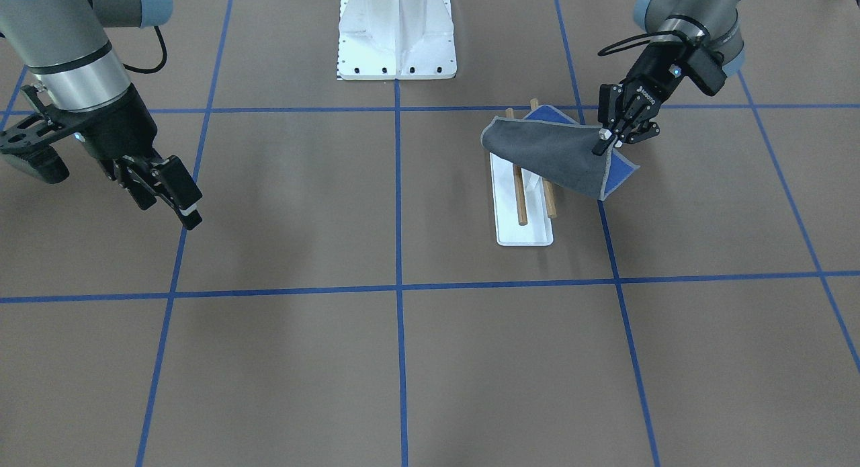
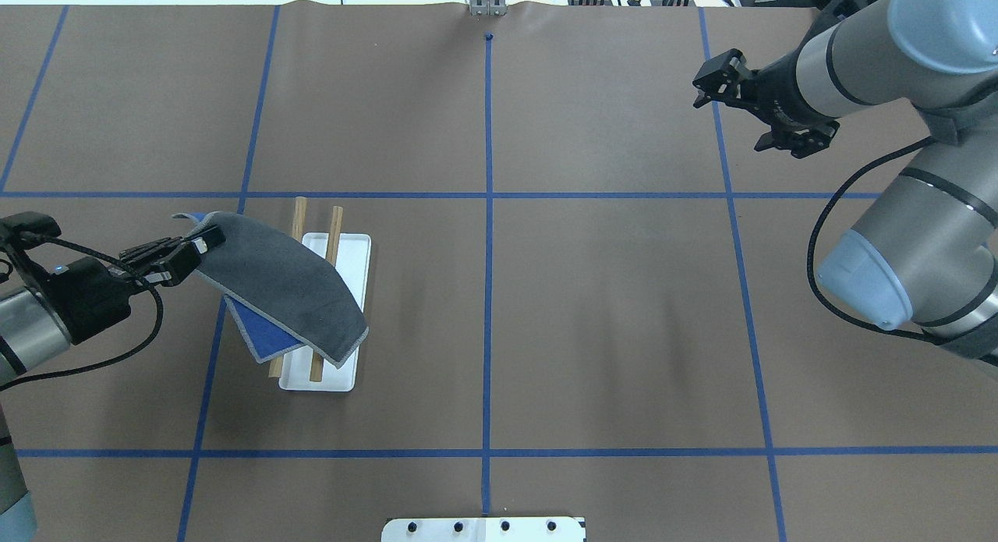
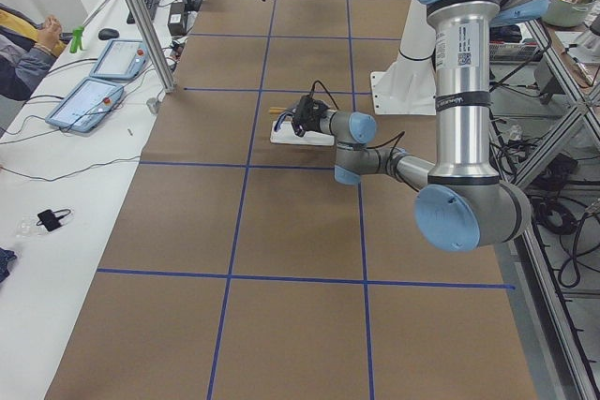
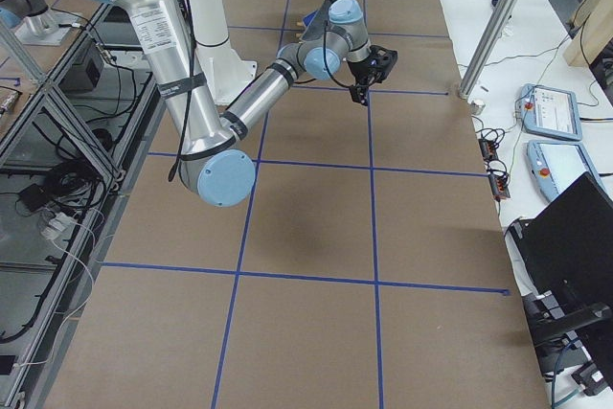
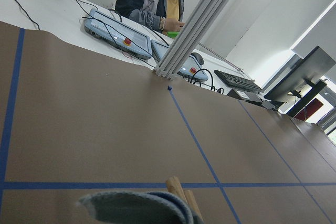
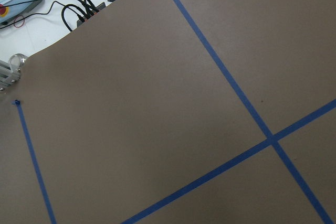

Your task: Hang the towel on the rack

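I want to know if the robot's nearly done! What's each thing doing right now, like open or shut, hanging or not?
towel: draped grey side up across the rack's two bars, one corner held up off them.
rack: standing upright on the table, partly covered by the towel.
left gripper: jaws shut on the towel's corner.
right gripper: jaws open, holding nothing, far from the rack.

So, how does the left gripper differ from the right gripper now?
The left gripper is shut on the towel; the right gripper is open and holds nothing. The left one is beside the rack; the right one is far from it. Both hang above the table.
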`<state>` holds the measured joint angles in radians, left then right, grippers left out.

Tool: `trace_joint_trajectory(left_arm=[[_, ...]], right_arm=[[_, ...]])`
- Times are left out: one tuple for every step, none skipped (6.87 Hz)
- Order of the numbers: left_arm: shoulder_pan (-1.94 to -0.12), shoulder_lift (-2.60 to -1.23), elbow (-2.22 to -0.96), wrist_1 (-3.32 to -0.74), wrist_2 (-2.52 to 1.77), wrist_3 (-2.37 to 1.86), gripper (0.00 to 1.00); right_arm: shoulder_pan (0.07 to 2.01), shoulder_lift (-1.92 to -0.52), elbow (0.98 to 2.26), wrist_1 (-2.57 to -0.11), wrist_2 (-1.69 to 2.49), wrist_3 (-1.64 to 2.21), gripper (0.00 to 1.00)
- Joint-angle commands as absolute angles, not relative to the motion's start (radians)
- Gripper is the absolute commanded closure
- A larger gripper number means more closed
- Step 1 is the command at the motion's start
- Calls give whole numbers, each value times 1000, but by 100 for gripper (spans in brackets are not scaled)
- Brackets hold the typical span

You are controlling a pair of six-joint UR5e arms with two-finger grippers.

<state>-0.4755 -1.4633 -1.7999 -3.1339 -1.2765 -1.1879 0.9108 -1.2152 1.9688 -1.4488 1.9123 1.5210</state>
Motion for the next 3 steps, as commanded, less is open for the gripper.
trace_joint_trajectory(left_arm=[[-476, -1463, -1778, -3134, -1276, -1241, 76], [-476, -1463, -1779, -3135, -1276, -1244, 47], [-476, -1463, -1776, -3134, -1235, -1249, 2]], right_arm=[[928, -1277, 1970, -1450, 1913, 1409, 0], [928, -1317, 1971, -1448, 1911, 1341, 0], [936, -1319, 1971, -1448, 1911, 1329, 0]])
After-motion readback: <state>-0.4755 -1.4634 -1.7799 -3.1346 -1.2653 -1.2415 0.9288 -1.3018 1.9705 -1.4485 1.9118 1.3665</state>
